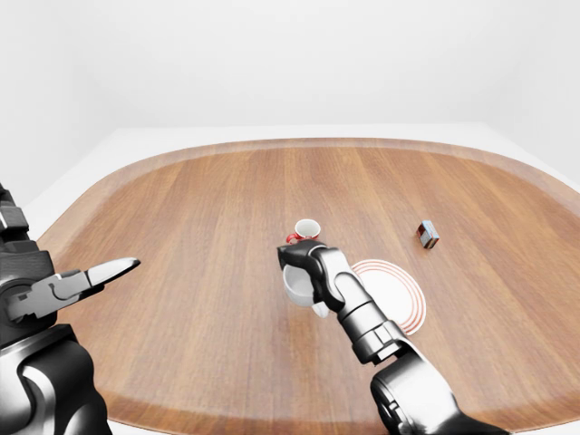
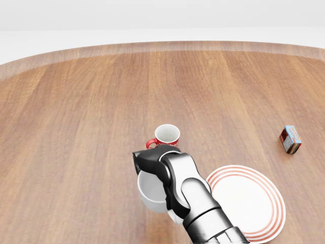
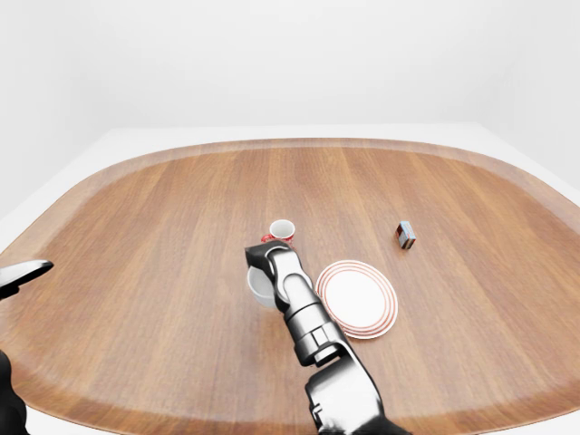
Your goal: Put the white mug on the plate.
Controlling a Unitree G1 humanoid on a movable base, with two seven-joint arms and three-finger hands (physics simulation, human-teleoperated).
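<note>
The white mug (image 2: 150, 192) stands near the middle of the wooden table, left of the white plate with red rings (image 2: 250, 204). My right hand (image 2: 148, 161) reaches over the mug's rim and right side, fingers closed round it. The mug's lower end shows left of my arm, but I cannot tell whether it rests on the table. The plate is bare. My left hand (image 1: 98, 275) hovers open and empty at the left edge of the left-eye view, far from the mug.
A red mug with a white inside (image 2: 166, 135) stands just above the white mug, close to my right hand. A small box (image 2: 290, 139) lies on the table at the right. The table's raised rim (image 1: 299, 145) curves round the top.
</note>
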